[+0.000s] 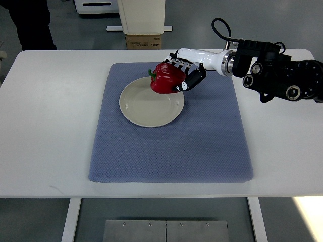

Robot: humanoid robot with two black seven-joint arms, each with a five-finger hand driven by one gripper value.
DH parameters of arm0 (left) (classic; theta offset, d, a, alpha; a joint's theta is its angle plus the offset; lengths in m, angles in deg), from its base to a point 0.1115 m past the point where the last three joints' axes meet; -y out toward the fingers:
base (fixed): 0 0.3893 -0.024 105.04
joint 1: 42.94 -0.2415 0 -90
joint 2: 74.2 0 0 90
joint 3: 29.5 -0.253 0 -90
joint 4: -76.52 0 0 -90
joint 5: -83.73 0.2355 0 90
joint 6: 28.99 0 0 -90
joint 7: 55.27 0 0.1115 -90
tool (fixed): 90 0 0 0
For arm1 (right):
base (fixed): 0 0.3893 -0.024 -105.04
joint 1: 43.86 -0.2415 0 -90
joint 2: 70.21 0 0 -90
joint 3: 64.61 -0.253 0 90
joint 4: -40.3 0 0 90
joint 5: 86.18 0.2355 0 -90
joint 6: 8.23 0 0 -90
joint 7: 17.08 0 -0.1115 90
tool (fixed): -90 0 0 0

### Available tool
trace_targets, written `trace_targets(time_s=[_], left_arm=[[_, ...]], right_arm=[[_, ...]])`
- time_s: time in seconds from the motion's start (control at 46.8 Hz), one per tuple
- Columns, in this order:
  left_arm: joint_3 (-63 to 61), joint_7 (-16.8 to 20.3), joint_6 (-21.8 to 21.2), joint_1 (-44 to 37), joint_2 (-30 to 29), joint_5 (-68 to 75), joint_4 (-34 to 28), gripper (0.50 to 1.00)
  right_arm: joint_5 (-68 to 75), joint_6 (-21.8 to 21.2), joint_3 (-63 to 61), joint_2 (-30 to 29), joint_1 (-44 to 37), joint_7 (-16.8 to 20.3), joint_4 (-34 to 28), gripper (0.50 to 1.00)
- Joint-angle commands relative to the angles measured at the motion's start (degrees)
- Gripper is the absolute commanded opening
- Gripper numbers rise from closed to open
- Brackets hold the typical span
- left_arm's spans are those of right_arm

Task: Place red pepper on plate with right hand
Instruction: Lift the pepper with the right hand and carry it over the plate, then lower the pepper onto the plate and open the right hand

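While over the plate (146, 113), the red pepper (165, 78) sits in the robot hand (185, 74).

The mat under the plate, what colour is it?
Blue-grey mat, finely textured; seen in the top view.

We log one white table (45, 126), rounded corners, pale legs below. Directly on it: one blue-grey textured mat (171, 151), lying roughly central and flat on the tabletop.
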Motion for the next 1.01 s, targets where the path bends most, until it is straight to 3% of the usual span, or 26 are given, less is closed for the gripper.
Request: trace_targets(time_s=[0.0,0.342,0.984], left_arm=[[0.0,0.1,0.0,0.0,0.0,0.0,0.0,1.000],[0.0,0.1,0.0,0.0,0.0,0.0,0.0,1.000],[0.0,0.0,0.0,0.0,0.0,0.0,0.0,1.000]], right_arm=[[0.2,0.0,0.1,-2.5,-0.2,0.4,1.9,0.500],[0.1,-1.0,-0.2,-11.3,-0.3,3.1,7.1,0.500],[-0.1,-0.3,-0.5,-11.4,2.8,3.8,10.1,0.500]])
